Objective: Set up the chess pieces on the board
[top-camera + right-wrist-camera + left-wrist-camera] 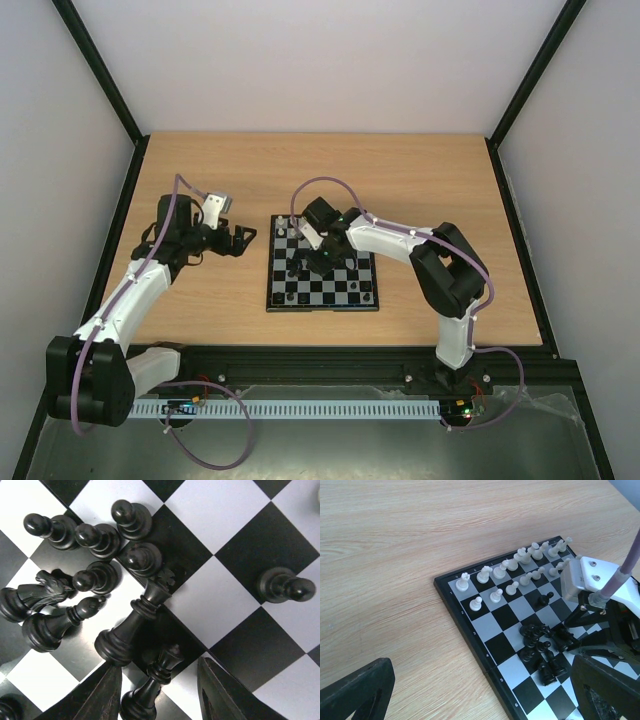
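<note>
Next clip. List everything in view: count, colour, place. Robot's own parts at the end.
table: one, light wood, under everything.
chessboard: one, black and grey-white checks, table centre.
white chess pieces: at least fourteen, two rows along the board's far edge.
black chess pieces: at least ten, mostly bunched mid-board, one pawn apart, several more along the near edge.
left gripper: one, black, open, beside the board's left edge.
right gripper: one, black, open, over the black cluster, fingers flanking one piece.
cables: two, purple, one trailing from each gripper.
</note>
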Robot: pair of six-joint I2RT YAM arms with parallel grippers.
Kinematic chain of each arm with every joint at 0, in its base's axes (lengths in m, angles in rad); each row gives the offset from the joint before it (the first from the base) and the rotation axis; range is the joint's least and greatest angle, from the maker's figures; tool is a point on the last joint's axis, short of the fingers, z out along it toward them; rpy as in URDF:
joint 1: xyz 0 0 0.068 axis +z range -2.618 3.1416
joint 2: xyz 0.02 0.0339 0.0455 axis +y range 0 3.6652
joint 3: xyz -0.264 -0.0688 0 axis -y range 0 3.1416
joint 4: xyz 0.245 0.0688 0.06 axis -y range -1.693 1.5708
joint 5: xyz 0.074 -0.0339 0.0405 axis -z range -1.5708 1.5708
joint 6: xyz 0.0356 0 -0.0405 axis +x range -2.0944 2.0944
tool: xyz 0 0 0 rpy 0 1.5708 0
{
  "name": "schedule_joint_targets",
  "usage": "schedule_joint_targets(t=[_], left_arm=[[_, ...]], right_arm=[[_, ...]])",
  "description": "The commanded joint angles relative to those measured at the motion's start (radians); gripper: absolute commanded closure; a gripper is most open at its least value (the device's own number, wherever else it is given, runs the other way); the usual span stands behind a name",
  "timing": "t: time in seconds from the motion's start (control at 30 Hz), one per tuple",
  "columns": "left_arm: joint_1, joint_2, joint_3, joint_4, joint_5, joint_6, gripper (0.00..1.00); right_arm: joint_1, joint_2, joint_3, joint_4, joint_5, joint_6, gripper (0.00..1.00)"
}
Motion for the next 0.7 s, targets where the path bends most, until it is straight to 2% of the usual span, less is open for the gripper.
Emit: schedule_joint_targets(t=[0.0,0.33,0.57,0.67], left_arm=[[0.009,-0.001,-0.009,0.032,0.040,-0.009,0.01],[0.011,-0.011,-0.024,0.052,0.057,-0.031,0.01],[0.013,-0.016,-0.031,0.051,0.073,-0.035,0.01],[0.015,-0.018,-0.032,0.051,0.074,-0.035,0.01]], right_arm=[[0.000,-0.007,-0.010,-0.057,0.053,-0.017,0.58],[-0.001,-0.062,-0.074,-0.069,0.074,-0.027,0.56],[0.000,-0.061,-0.081,-0.056,0.095,-0.025,0.68],[-0.002,-0.062,-0.084,-0.055,0.119,-0.018,0.71]])
